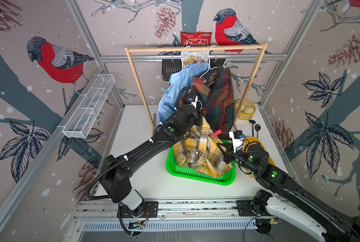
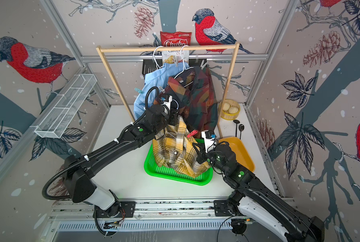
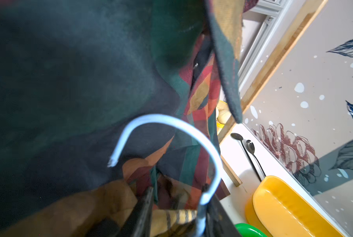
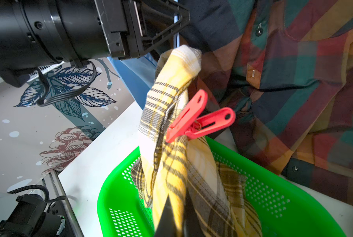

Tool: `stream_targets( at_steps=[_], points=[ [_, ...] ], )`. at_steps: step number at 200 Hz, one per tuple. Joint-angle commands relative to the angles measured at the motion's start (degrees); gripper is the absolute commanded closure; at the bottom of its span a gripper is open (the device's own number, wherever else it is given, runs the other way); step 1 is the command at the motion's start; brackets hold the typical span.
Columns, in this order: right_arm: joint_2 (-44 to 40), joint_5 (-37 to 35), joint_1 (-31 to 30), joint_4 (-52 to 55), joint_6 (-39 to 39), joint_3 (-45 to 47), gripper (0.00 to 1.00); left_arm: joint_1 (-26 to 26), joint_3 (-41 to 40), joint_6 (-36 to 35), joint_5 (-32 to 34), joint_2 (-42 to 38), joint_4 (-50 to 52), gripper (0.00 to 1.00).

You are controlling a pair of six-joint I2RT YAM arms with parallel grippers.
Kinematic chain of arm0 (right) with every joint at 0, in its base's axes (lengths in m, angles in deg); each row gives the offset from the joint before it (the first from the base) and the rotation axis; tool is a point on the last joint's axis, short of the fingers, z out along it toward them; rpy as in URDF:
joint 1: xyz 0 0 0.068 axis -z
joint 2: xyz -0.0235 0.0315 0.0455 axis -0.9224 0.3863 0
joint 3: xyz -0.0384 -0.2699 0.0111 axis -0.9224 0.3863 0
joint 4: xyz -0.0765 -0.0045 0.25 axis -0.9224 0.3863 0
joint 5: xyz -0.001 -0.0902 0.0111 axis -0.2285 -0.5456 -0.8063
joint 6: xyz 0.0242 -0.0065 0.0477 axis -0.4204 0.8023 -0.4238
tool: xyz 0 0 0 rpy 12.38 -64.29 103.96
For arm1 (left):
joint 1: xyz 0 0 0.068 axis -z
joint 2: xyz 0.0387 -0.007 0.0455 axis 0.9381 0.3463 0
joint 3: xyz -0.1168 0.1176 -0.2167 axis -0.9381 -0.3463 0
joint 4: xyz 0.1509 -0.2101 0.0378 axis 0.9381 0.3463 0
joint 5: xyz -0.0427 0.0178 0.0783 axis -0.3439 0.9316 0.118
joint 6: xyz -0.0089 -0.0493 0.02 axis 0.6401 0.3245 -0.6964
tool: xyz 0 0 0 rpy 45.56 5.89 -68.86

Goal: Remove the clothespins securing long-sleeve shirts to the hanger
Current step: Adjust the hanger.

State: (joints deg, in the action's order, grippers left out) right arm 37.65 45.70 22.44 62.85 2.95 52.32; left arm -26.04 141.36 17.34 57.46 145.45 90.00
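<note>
Both top views looked steeply down from high over the front edge of the counter (image 1: 145, 188) toward the wooden rack (image 1: 196, 49) at the back; near-identical, slightly offset. Left wrist camera sat close against the dark plaid shirt (image 3: 68, 82), facing past it to the yellow tray (image 3: 284, 205). Right wrist camera looked closely at the red clothespin (image 4: 196, 119) on the yellow plaid shirt (image 4: 171, 102). All four caught the green basket (image 4: 114, 195).

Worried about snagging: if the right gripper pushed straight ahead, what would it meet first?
The yellow-and-grey plaid flannel shirt; the right gripper looks shut on its fold. The red plastic clothespin comes next, though depth is unclear.
</note>
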Motion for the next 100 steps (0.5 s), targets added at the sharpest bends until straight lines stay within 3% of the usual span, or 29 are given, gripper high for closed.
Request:
stream_targets(
  at_steps=[1,55,75,100],
  points=[
    [0.12,0.04,-0.07,-2.41,0.16,-0.02,1.00,-0.11,1.45,-0.46,-1.87,0.40,-2.95,0.65],
    [0.16,0.30,-0.07,-2.59,0.45,-0.17,1.00,-0.11,3.32,-0.97,-3.11,1.48,-1.77,0.87],
    [-0.07,0.62,0.00,-2.58,0.35,-0.28,1.00,-0.11,3.77,-0.85,-2.93,1.57,-1.19,1.00],
    [-0.41,0.58,-0.07,-2.55,0.37,-0.37,1.00,-0.11,3.86,-0.78,-2.42,1.30,-0.34,1.00]
  ],
)
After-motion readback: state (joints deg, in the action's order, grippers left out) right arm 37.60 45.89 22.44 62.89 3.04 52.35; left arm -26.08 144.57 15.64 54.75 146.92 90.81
